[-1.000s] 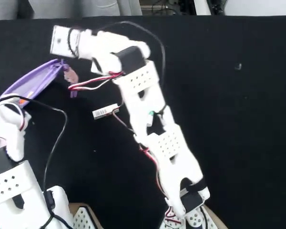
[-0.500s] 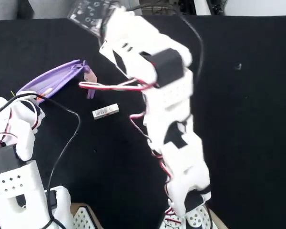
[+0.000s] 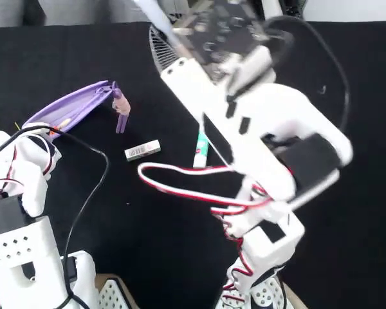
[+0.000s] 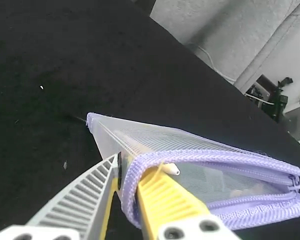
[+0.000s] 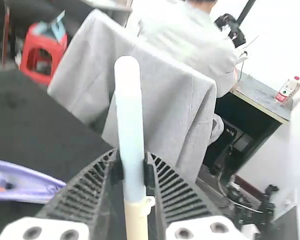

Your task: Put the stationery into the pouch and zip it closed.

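Observation:
The purple-edged clear pouch (image 3: pixel 71 106) lies at the table's left, its zipper pull (image 3: pixel 121 106) hanging at the right end. My left gripper (image 4: pixel 127 182) is shut on the pouch's (image 4: pixel 200 167) purple rim, at its left end (image 3: pixel 37 131); stationery shows inside through the clear wall. My right gripper (image 3: pixel 164 32) is raised high over the table's back, shut on a pale blue-white pen (image 5: pixel 130 130) that stands upright between its fingers. The pouch (image 5: pixel 20 182) lies below it. A white eraser (image 3: pixel 142 150) and a green-white pen (image 3: pixel 201 149) lie on the black table.
The black table (image 3: pixel 347 129) is open to the right of the raised arm. A red-and-white cable (image 3: pixel 180 183) loops from that arm over the middle. Beyond the table's back edge stands a chair draped in grey cloth (image 5: pixel 155 95).
My right arm has lifted up and swung back to the right, away from the pouch's zipper end, uncovering the green-white pen. The pouch shifted slightly right early on; the left arm holds still.

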You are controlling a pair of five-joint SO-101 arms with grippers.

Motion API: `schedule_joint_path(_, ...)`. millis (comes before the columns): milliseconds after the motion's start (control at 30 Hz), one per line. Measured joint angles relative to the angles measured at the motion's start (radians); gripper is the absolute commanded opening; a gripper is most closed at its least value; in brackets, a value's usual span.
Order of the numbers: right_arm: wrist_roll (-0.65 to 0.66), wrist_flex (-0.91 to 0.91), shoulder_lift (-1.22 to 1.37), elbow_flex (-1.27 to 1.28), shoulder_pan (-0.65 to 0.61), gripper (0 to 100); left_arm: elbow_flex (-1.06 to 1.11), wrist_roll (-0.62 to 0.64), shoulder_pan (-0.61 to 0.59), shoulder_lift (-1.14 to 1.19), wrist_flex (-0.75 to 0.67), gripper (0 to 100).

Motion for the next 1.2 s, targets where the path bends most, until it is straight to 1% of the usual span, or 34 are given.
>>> schedule_joint_path(200,-0.074,0.002,-0.023,-0.002,0.002,1.1,0.0,0.0,0.0,0.0,0.0,3)
schedule_joint_path(300,-0.095,0.003,-0.074,0.003,0.002,1.1,0.0,0.0,0.0,0.0,0.0,3)
schedule_joint_path(467,-0.098,0.003,-0.252,0.187,-0.002,1.1,0.0,0.0,0.0,0.0,0.0,3)
schedule_joint_path(600,-0.098,0.003,-0.4,0.324,-0.049,1.1,0.0,0.0,0.0,0.0,0.0,3)
schedule_joint_path(700,-0.098,0.002,-0.471,0.376,-0.066,1.1,0.0,0.0,0.0,0.0,0.0,3)
schedule_joint_path(833,-0.098,-0.005,-0.485,0.433,-0.068,1.1,0.0,0.0,0.0,0.0,0.002,3)
schedule_joint_path(1067,-0.098,-0.066,-0.465,0.548,-0.068,1.1,0.0,0.0,0.0,0.0,0.002,3)
schedule_joint_path(1200,-0.167,-0.114,-0.465,0.631,-0.068,1.1,0.0,0.0,0.0,0.0,0.002,3)
